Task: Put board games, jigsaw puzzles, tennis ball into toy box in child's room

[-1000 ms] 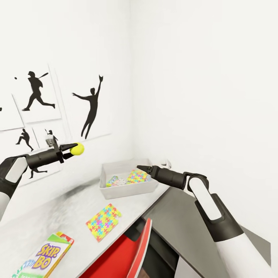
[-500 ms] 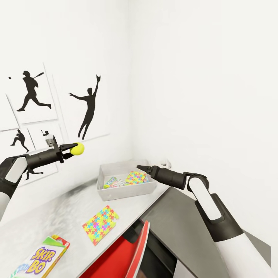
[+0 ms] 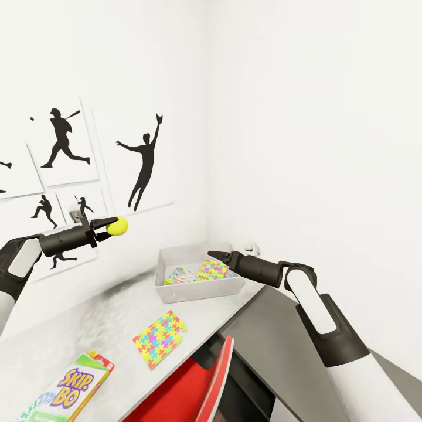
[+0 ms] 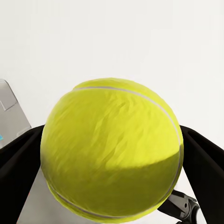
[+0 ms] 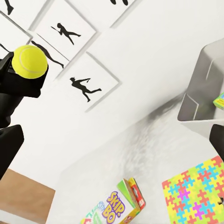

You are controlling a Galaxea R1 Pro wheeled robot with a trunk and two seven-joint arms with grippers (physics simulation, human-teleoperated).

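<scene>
The tennis ball [image 3: 119,225] sits pinched in the left gripper [image 3: 111,227], high above the table [image 3: 88,316] and well short of the toy box [image 3: 196,291], where 1 jigsaw puzzle [image 3: 212,269] already lies. The right gripper [image 3: 211,254] hovers at the box rim, tips wide apart and empty. Released here, the ball would likely bounce off the table and roll to the floor; the right arm is clear of the drop path.

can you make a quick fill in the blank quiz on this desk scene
1. The left gripper is shut on the ____.
2. One jigsaw puzzle lies on the table; the other is inside the ____.
3. The board game lying on the table is printed ____.

Missing words: tennis ball; toy box; Skip-Bo
</scene>
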